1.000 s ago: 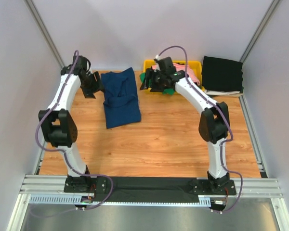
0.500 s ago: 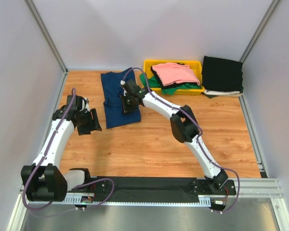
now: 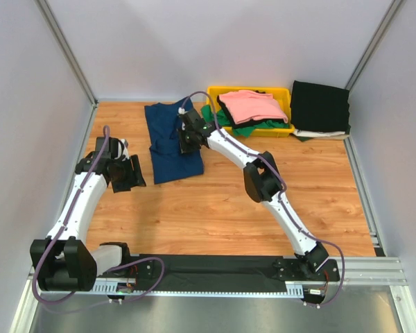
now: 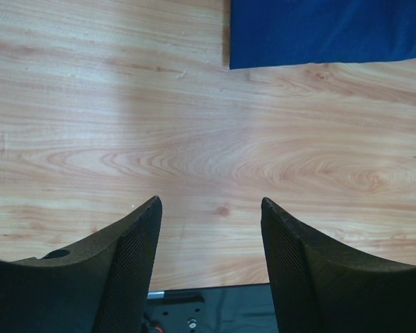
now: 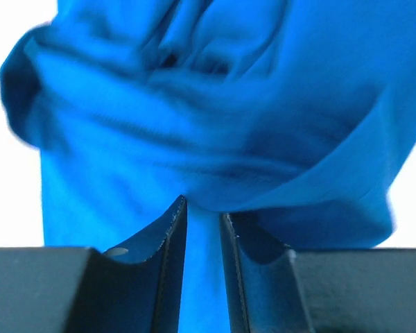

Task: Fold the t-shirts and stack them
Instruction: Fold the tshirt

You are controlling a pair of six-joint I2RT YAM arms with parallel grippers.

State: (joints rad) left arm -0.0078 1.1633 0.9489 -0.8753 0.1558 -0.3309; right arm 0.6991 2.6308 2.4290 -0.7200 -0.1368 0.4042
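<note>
We find the top view evenly lit, shadows soft. The right wrist view is overexposed: surroundings blown white, the navy t-shirt blurred. Left wrist view sharp.

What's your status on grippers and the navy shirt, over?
Left gripper open, over bare table beside the navy t-shirt. Right gripper slightly open at a fold of it. Pink tee, green tee in the yellow bin; nothing in the way.
</note>
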